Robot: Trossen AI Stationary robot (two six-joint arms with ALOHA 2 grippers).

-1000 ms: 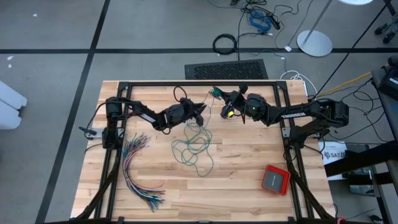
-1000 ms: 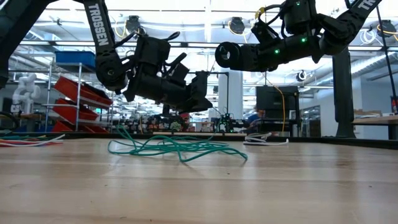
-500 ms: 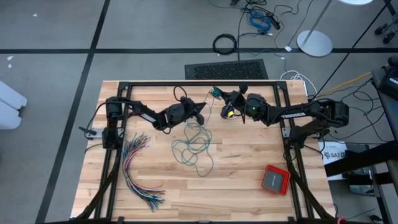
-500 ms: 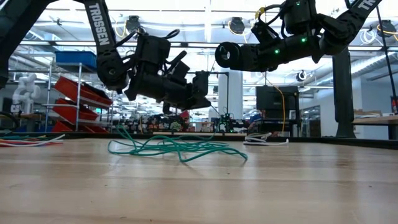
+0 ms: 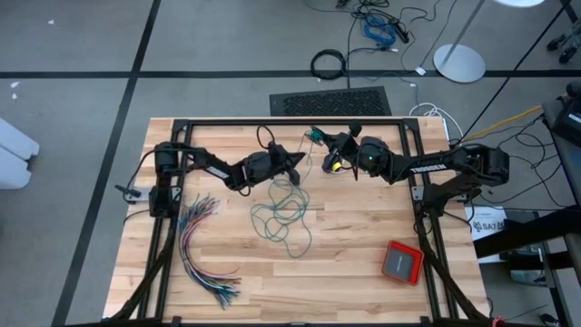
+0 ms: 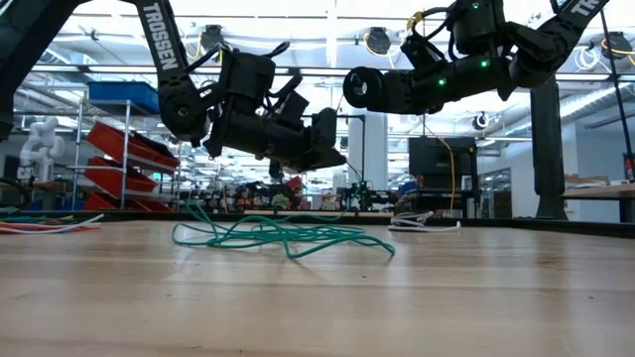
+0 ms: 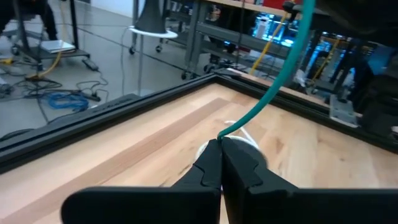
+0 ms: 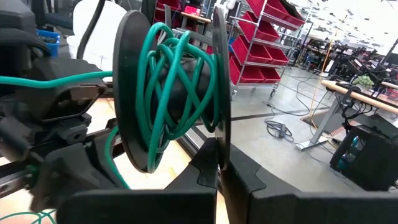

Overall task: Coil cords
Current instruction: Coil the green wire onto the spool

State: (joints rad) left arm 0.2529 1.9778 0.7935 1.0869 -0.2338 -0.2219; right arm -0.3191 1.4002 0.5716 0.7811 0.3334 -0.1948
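Left gripper (image 7: 221, 144) had its jaws clamped on the teal cord (image 5: 283, 213), up near the far edge of the counter (image 5: 363, 272). Right gripper (image 8: 219, 163) was just beside it, jaws pinched shut on the rim of a black spool (image 8: 180, 96) with several teal turns already wound on.

Most of the cord lay in a loose tangle mid-counter, under and in front of the left arm.

- Tangle risk: overlapping loops could cinch into a knot if the pull ran faster than the slack freed.
- Thin cord in a pinch grip could slip under tension.
- Spool held only by one flange edge; a side tug might twist it out of the jaws.
- Grippers were close together, so contact was possible.

White cord probably at the far edge, too small to confirm.
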